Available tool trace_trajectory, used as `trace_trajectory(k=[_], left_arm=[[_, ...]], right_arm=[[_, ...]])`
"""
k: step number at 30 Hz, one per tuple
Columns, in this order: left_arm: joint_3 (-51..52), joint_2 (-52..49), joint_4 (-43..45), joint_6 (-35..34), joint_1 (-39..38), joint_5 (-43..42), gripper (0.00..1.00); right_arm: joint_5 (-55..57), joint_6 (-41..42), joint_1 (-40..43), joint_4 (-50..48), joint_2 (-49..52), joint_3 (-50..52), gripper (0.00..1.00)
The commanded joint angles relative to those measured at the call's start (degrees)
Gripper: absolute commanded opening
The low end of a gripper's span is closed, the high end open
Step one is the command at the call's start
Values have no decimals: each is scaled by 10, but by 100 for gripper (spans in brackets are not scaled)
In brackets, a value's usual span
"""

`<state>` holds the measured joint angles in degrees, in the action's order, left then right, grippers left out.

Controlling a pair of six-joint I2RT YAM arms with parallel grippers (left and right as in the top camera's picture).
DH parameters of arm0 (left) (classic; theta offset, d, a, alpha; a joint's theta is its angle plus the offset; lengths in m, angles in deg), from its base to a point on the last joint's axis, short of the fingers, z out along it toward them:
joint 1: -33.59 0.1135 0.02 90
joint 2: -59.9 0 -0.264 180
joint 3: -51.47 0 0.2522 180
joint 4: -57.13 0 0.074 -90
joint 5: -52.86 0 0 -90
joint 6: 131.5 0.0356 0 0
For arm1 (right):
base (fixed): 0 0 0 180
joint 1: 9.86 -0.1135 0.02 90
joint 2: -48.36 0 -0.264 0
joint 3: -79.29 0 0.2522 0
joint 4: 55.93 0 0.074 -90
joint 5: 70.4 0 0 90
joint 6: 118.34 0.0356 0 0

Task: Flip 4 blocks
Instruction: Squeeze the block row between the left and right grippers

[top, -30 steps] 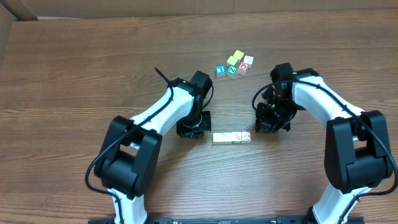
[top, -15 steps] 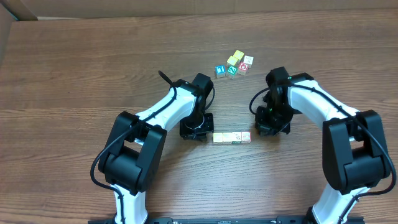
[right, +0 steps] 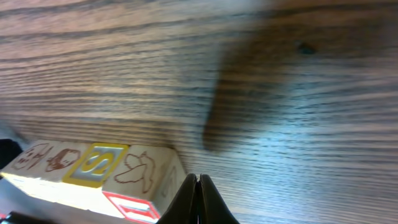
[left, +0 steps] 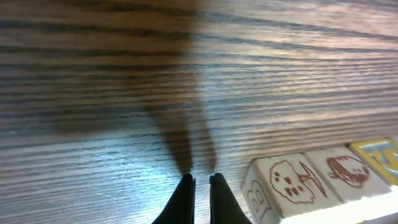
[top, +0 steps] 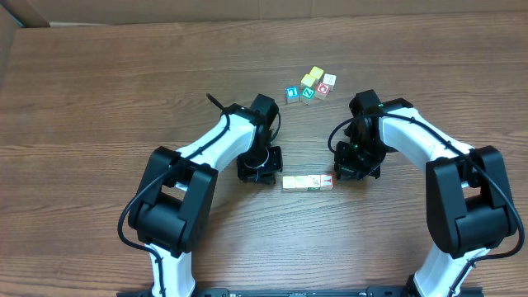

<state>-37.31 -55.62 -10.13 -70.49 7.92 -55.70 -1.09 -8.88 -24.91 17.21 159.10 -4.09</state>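
Wooden blocks (top: 308, 182) between left pincer (left: 199, 182), right pincer (right: 198, 180)

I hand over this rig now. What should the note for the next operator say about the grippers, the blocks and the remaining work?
Left gripper: shut, empty, beside the near end of the row of four blocks, with a small gap.
Right gripper: shut, empty, at the row's other end, very close; contact cannot be told.
Row: straight between both grippers; three sides show drawings, one a yellow-framed letter.
Done: blocks lined up; no flip can be confirmed.
Left: probably press both ends and turn the row over.
The cluster of loose cubes lies farther back, away from both grippers.
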Motion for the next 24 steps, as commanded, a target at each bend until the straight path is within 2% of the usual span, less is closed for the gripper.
trace_trajectory(k=[1, 13, 20, 24], left_arm=[[5, -9, 4, 36, 10, -56, 4], [5, -9, 4, 61, 13, -113, 4], [5, -9, 4, 61, 13, -108, 4], [5, -9, 4, 58, 13, -71, 4]], right_arm=[[-24, 3, -1, -4, -14, 6, 4], [-26, 3, -4, -6, -14, 10, 4], [-43, 3, -4, -4, -14, 10, 4], [-44, 3, -4, -4, -14, 10, 4]])
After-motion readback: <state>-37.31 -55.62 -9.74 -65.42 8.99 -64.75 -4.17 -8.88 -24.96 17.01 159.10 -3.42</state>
